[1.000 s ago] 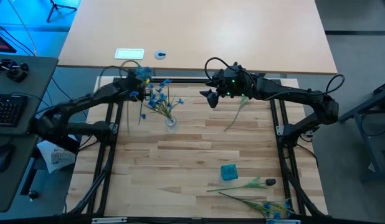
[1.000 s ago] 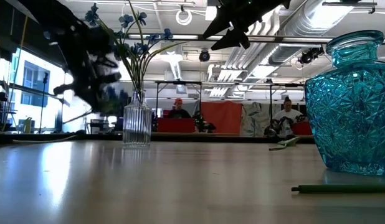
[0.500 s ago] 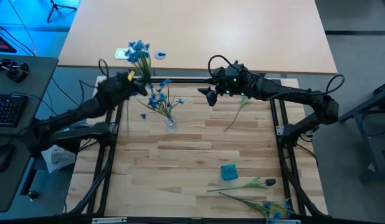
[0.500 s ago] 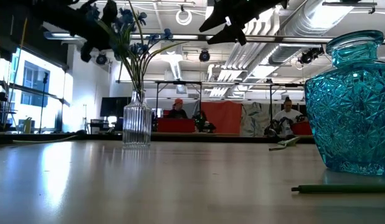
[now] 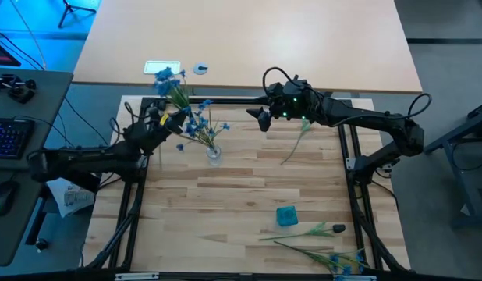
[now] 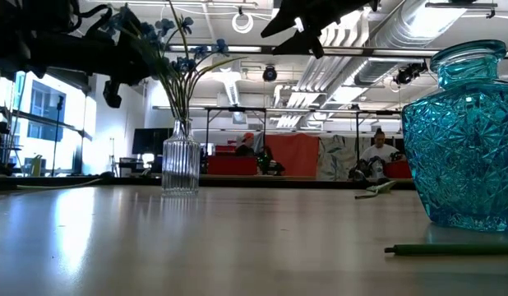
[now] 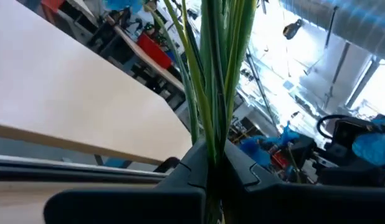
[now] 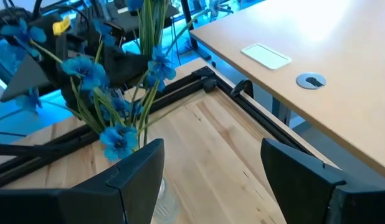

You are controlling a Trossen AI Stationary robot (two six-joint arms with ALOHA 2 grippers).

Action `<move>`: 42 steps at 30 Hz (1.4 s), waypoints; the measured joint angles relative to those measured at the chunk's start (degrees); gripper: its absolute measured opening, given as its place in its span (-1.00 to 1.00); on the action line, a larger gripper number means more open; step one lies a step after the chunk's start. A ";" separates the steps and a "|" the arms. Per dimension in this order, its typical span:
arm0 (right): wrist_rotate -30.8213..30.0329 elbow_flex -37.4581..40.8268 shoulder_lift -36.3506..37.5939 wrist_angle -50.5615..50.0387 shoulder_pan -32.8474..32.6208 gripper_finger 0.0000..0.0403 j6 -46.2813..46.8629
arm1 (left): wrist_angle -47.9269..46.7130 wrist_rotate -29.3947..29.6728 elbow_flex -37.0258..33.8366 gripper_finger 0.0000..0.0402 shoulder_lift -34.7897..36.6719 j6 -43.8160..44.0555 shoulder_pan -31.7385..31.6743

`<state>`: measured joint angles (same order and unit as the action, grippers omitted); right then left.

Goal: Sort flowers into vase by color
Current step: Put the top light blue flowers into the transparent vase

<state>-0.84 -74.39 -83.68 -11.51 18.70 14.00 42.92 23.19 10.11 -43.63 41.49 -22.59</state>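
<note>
My left gripper (image 5: 168, 119) is above the table's far left, left of the clear ribbed vase (image 5: 214, 152), and shut on a blue-blossomed flower stem (image 5: 169, 81). The vase holds several blue flowers (image 5: 198, 122) by their stalks and also shows in the low view (image 6: 181, 166). My right gripper (image 5: 261, 119) hovers open right of the vase, holding nothing; its wrist view faces the blue flowers (image 8: 118, 118). A teal glass vase (image 5: 286, 215) stands near the right front. One green stem (image 5: 298, 139) lies on the table under the right arm. My left gripper pinches the green stalks (image 7: 211, 134) of the blue flower between its two fingers (image 7: 239, 174), well below the blossoms. The stalks run on past the fingertips toward the far edge, blossoms (image 5: 168, 76) uppermost. The flower is lifted clear of the table and the vase.
At the near right edge lie a dark-budded stem (image 5: 319, 230) and a blue-blossomed stem (image 5: 334, 261). The black frame rails (image 5: 139, 195) run down both sides of the wooden top. A larger desk (image 5: 249, 39) borders the far edge. People sit in the room behind.
My left gripper has risen with the blue flower from beside the vase's bouquet, tipping so the blossoms point toward the far edge. It has stayed shut on the stalks. The right arm has kept almost still.
</note>
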 joint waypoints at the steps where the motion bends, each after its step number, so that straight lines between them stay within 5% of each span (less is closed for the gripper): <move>1: 0.01 0.00 0.00 0.00 0.01 0.31 0.18 | 0.08 -0.20 0.00 -1.00 -0.20 -0.02 0.45; 26: -0.86 0.00 0.00 0.20 0.00 0.31 1.18 | 5.65 -1.52 0.55 -1.00 -5.69 -5.44 5.98; 33: -2.60 0.00 0.00 0.21 0.02 0.31 1.18 | 13.34 -1.63 0.59 -1.00 -9.38 -8.75 6.56; 42: -2.56 0.00 0.00 0.47 0.01 0.31 1.18 | 14.46 -0.80 0.59 -1.00 -6.16 -10.25 6.00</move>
<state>-3.40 -74.39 -83.68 -11.04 18.71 15.18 57.37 22.38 10.70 -49.79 31.24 -16.59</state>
